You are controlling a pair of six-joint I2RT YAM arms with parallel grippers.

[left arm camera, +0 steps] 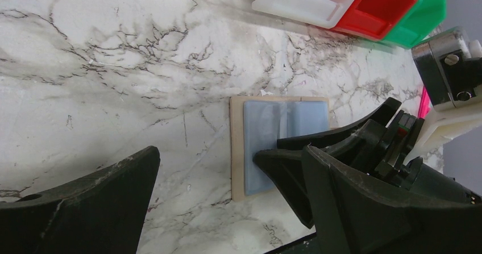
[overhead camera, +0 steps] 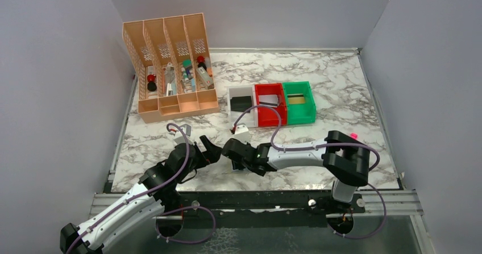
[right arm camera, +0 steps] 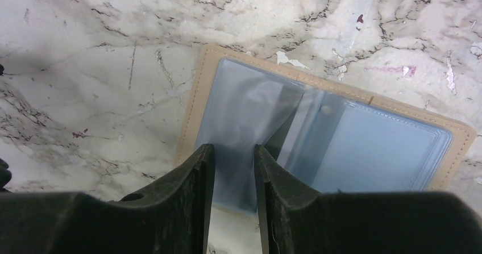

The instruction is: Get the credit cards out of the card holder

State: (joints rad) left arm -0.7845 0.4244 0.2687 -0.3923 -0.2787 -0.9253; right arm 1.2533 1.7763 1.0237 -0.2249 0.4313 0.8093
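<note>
Straddling a lifted pocket leaf, my right gripper (right arm camera: 233, 152) has its fingers nearly together, pinch or not I cannot tell, over the open card holder (right arm camera: 369, 146) lying flat, long axis crosswise; my left gripper (left arm camera: 230, 169) hovers alongside, spread wide

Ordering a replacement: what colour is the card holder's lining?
The card holder is lined pale blue-grey, edged tan; right wrist view shows it best.

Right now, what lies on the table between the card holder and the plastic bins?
Only bare marble table separates the card holder from the bins; the left wrist view shows it.
</note>
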